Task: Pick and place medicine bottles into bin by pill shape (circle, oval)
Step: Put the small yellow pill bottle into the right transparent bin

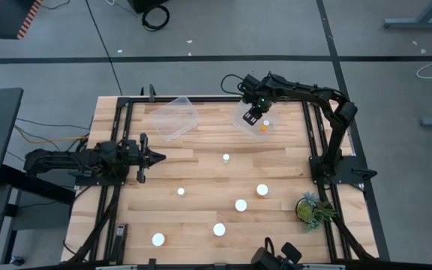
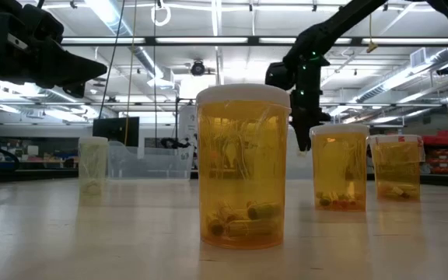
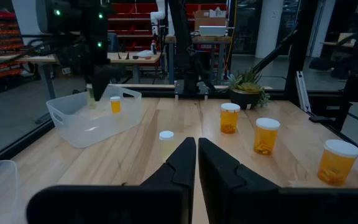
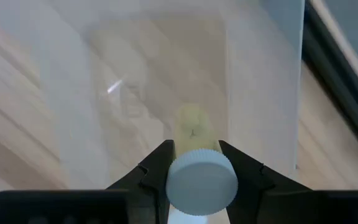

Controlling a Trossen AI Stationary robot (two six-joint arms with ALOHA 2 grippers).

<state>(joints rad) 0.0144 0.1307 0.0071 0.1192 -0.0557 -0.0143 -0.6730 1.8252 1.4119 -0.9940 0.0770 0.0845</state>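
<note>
Several amber medicine bottles with white caps stand on the wooden table, among them one (image 1: 226, 157), another (image 1: 262, 190) and one near the front (image 1: 158, 239). My right gripper (image 1: 253, 116) is at the far right over a clear bin (image 1: 242, 124), pointing down and shut on a pale bottle (image 4: 191, 127). An orange bottle (image 1: 265, 127) stands inside that bin. My left gripper (image 1: 156, 157) waits shut at the table's left, touching nothing. My right gripper pinches the pale bottle at its white cap (image 4: 174, 177), one finger (image 4: 154, 171) on each side. The fingers come from above, pointing down. The bottle hangs upright below them (image 3: 92, 93), over the clear bin; whether its base touches the bin's floor I cannot tell.
A second clear bin (image 1: 175, 116) lies at the far left of the table. A green plant in a pot (image 1: 312, 208) stands at the right edge. Black frame rails (image 1: 315, 142) run along the table's sides.
</note>
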